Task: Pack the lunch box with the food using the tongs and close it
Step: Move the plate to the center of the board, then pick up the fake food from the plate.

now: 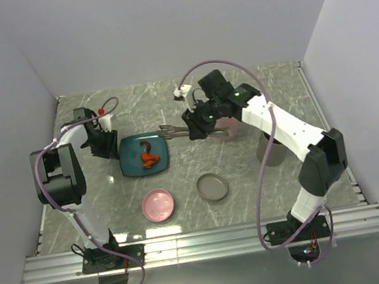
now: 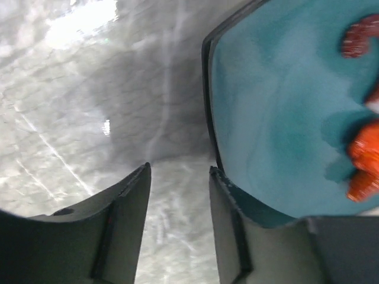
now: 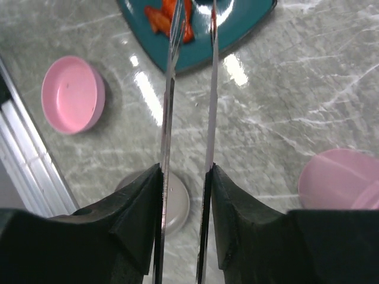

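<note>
The teal plate (image 1: 132, 166) holds red-orange food bits (image 1: 151, 160) and a dark curled piece (image 1: 145, 146). My right gripper (image 1: 195, 128) is shut on the silver tongs (image 1: 177, 128). In the right wrist view the tongs (image 3: 168, 124) run forward from my right gripper (image 3: 185, 167), and their tips hang over the red-orange bits (image 3: 160, 18). My left gripper (image 1: 110, 145) sits at the plate's left edge. It is open (image 2: 177, 168) with only table between its fingers, the right finger against the plate (image 2: 272, 118) rim. The pink lunch box (image 1: 158, 205) lid lies near the front.
A grey round lid (image 1: 213, 187) lies right of the pink lid. The pink lunch box sits partly under my right arm. A dark cup (image 1: 269, 150) stands beside that arm. Walls close the table on three sides, and a metal rail runs along its near edge.
</note>
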`<state>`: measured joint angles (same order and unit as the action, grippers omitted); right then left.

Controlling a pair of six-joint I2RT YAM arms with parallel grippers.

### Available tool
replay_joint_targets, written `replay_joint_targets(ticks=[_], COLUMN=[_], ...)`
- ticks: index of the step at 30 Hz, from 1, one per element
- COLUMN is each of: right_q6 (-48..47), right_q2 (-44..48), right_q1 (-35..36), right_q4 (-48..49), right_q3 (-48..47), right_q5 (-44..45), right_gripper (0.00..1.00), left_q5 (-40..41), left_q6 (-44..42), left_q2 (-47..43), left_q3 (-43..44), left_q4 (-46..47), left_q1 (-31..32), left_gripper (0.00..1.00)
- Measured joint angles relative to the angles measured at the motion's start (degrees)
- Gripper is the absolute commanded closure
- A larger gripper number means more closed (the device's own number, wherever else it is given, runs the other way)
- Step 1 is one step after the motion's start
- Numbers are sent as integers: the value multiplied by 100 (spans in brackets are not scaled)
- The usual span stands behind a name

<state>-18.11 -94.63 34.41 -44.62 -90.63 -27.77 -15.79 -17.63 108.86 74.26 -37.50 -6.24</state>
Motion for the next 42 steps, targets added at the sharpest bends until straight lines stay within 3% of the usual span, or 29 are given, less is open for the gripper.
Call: replay_joint_targets(ticks=[7,12,17,30,42], right_q6=[1029,1718,2190,2907,3154], right_q2=[-964,-1458,-1703,-2133,-2736], right_q1=[422,796,1231,1613,1620], right_q4=[229,264,280,286,291], right_q3=[-876,-1554,-1674,-1565,-1644], right_q5=[660,1257,1788,2632,2686], right_gripper=[56,56,55,54,53], left_q5=[-79,-66,-87,-111,-238], left_q6=[728,1307,1840,2140,2140], left_q2=[-1178,-2114,-2382,-2887,-2892], left_q3=[-2,317,522,372,155], left_q4=[107,138,120,83,142], left_q1=[24,-61,-155,-168,-168], left_gripper=[29,25,18,15,15])
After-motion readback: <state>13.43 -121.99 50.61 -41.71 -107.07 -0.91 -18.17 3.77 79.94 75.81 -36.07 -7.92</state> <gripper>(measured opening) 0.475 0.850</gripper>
